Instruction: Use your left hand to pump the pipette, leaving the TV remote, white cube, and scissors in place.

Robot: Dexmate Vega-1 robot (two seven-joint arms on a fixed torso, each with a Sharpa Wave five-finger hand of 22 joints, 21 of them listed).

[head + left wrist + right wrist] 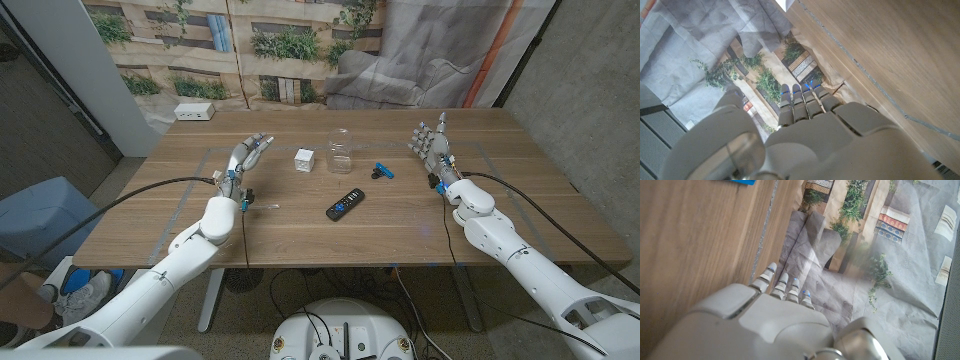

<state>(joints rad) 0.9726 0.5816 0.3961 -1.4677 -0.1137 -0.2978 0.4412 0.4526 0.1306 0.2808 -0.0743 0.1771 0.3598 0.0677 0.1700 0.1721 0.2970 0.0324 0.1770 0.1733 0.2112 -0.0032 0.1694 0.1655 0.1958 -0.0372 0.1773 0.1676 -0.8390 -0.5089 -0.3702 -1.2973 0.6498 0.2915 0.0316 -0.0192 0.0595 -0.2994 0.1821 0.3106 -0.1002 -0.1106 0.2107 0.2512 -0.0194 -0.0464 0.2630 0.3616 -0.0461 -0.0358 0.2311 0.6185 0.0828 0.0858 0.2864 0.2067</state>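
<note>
Left robot hand [247, 160] empty, fingers extended; right robot hand [432, 143] likewise. Pipette [262, 203] lies on counter [520, 200] just beside left wrist; approach low, clear of TV remote [345, 204]

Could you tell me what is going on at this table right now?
Nothing is being handled yet. The left hand and right hand both hang open over the wooden table, holding nothing. Between them lie a white cube, a clear container, blue-handled scissors and a black TV remote. A small clear pipette lies near the left wrist, untouched.
</note>
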